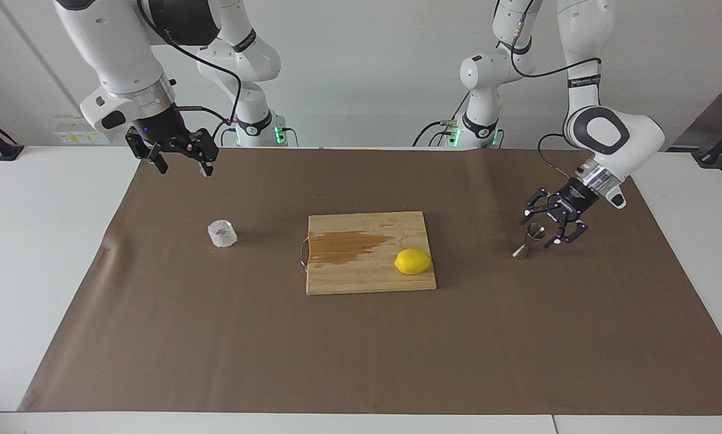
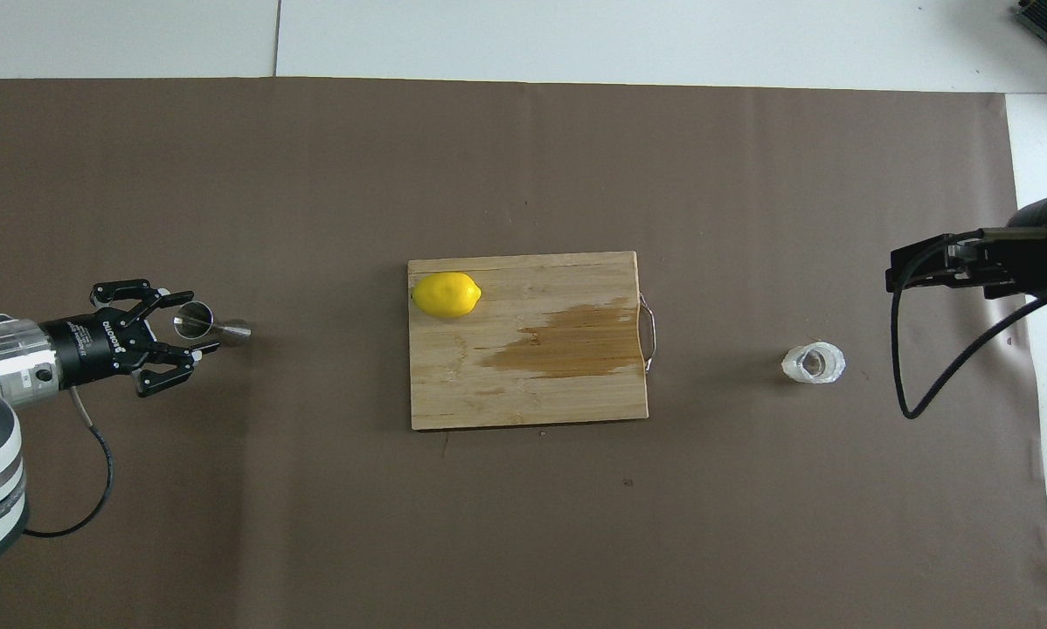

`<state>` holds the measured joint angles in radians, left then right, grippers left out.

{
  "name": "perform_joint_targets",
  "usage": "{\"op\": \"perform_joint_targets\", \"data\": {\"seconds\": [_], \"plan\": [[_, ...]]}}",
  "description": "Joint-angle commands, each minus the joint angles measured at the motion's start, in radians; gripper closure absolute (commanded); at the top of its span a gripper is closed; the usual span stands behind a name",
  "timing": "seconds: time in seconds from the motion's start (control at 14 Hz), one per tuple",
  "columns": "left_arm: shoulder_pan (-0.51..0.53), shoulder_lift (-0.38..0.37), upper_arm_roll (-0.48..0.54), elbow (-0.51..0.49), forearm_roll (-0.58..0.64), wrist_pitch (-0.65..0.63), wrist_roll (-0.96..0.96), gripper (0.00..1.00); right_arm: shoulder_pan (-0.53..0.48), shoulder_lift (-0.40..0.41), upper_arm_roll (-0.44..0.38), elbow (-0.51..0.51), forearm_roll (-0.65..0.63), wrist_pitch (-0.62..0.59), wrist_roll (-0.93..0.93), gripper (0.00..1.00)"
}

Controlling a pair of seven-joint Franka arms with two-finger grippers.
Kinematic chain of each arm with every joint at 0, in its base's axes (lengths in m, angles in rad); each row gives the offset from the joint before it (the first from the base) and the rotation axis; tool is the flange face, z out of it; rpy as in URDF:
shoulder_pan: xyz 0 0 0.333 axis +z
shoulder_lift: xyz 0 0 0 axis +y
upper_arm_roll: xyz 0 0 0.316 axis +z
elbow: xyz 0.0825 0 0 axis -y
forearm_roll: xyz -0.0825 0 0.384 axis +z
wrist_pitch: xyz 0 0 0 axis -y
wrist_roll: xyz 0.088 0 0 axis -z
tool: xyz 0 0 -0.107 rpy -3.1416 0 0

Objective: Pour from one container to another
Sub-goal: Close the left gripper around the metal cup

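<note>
One shiny steel jigger [image 1: 528,241] stands on the brown paper sheet [image 1: 361,349] at the right of the facing view, toward the left arm's end of the table: two small cones joined at a thin waist, mouth upward and leaning a little. The left gripper [image 1: 544,228] is down around its upper cup, a finger on each side and drawn in close. From here I cannot be sure the fingers [image 2: 193,350] actually press the metal, so whether it grips is hard to say. In the overhead view the same jigger [image 2: 198,321] sits at the middle left of the frame, its round rim bright between the black fingers.

One short clear glass tumbler [image 1: 222,234] sits at the left of the facing view, whitish and faceted, on the paper and well apart from the jigger. The right gripper [image 1: 183,163] hangs in the air at the upper left of that view, jaws spread and holding nothing; the arm waits.

Between the two vessels, at the centre of the frame, lies one rectangular wooden cutting board [image 1: 370,278], pale grain with a darker damp-looking stain and a thin wire handle on the edge toward the tumbler. One smooth yellow lemon [image 1: 413,261] rests on the board, near the edge toward the jigger. The matte paper covers most of the white table [image 1: 41,241].
</note>
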<state>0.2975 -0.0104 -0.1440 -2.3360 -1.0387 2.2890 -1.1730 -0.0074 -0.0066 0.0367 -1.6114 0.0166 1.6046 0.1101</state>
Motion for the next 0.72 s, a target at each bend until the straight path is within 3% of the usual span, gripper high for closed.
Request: {"op": "perform_joint_targets", "data": {"seconds": [0.0,0.07,0.29,0.64], "plan": [[0.005,-0.029,-0.002,-0.029,-0.018,0.01,0.01,0.36,-0.009,-0.007,0.003,-0.004,0.006,-0.014,-0.02,0.0],[0.005,-0.028,-0.002,-0.029,-0.02,0.013,0.01,0.46,-0.009,-0.007,0.003,-0.004,0.006,-0.014,-0.02,0.0],[0.002,-0.026,-0.002,-0.028,-0.018,0.014,0.01,1.0,-0.009,-0.007,0.003,-0.004,0.006,-0.014,-0.02,0.0],[-0.027,-0.004,-0.003,0.041,-0.014,-0.009,-0.008,1.0,-0.009,-0.009,0.003,-0.004,0.006,-0.014,-0.02,0.0]]}}
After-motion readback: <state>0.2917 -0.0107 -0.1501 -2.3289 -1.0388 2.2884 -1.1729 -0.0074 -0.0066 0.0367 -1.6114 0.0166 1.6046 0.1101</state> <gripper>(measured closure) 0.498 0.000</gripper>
